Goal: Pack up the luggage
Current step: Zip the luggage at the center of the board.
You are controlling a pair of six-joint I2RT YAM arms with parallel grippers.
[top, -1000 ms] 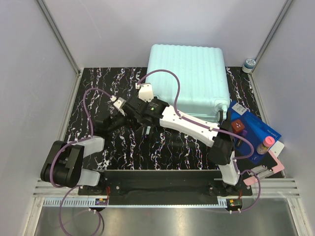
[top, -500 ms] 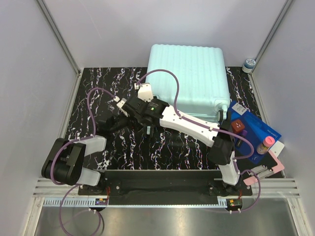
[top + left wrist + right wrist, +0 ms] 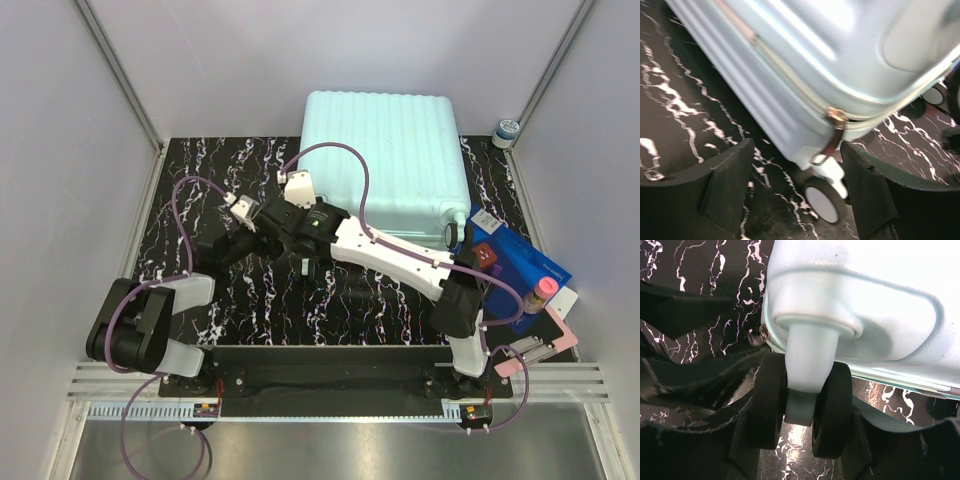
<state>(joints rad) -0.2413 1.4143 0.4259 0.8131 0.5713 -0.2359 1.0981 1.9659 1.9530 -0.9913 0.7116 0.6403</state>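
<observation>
Left end effector (image 3: 797, 195) crept nearer luggage (image 3: 815, 45) zipper (image 3: 785, 75) — right end effector (image 3: 800, 415) clamps wheel (image 3: 832, 410).

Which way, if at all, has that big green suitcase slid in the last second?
No visible move. Seen from above, the luggage keeps its far edge against the back wall, exactly as before.

No text, brand, number or sign is legible; the white label (image 3: 484, 219) on the blue box (image 3: 520, 262) at 3 o'clock is unreadable.
</observation>
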